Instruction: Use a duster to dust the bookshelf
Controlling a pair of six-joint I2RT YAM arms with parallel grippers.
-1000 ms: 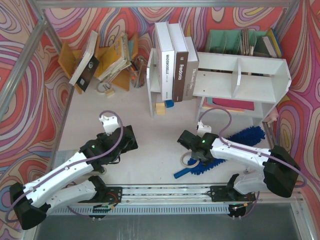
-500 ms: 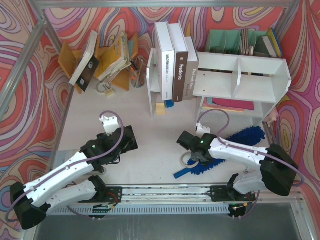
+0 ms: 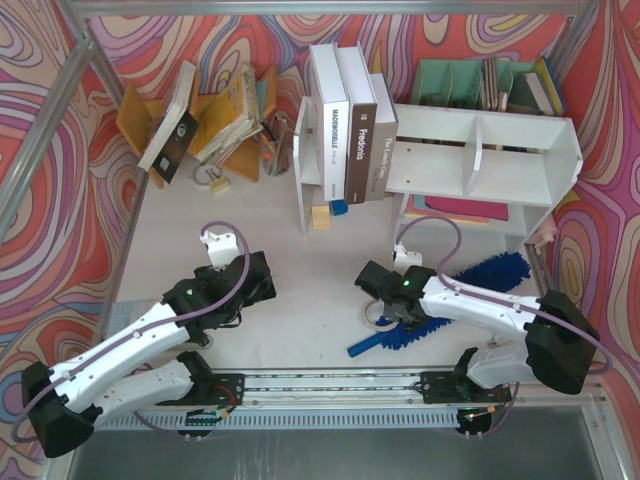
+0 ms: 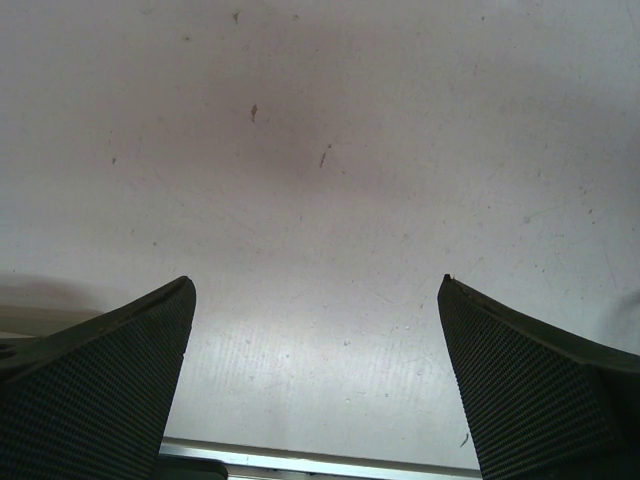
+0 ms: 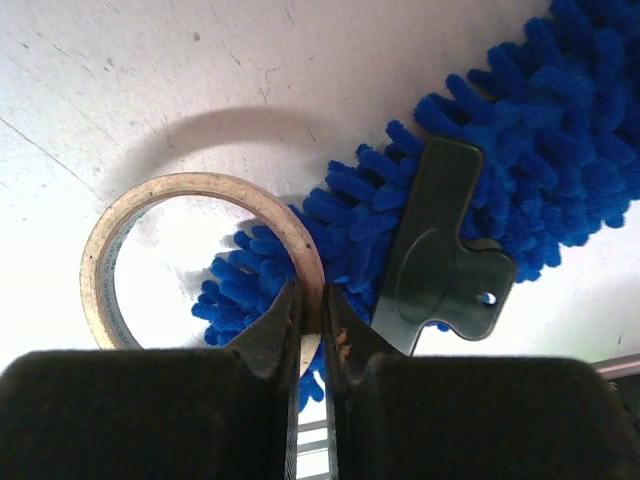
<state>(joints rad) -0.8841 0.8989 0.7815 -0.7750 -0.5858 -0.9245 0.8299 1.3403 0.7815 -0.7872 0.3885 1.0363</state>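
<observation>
From above, the right arm [image 3: 480,310] is covering the middle of the duster [image 3: 497,270], leaving only its fluffy far end and its handle end showing, and the wrist is hiding the right tool [image 5: 311,298] and the right part of the tape ring [image 5: 200,184]. In the right wrist view the tool's fingers are pinching the ring's near wall and hiding that stretch, while the duster is running off the top and right edges. The bottom edge is cutting off the fingers of the left tool [image 4: 317,282]. The top board of the bookshelf [image 3: 480,125] is concealing much of a pink flat thing [image 3: 465,208] beneath, and the shelf is blocking the lower part of the teal organizer [image 3: 450,80] behind.
</observation>
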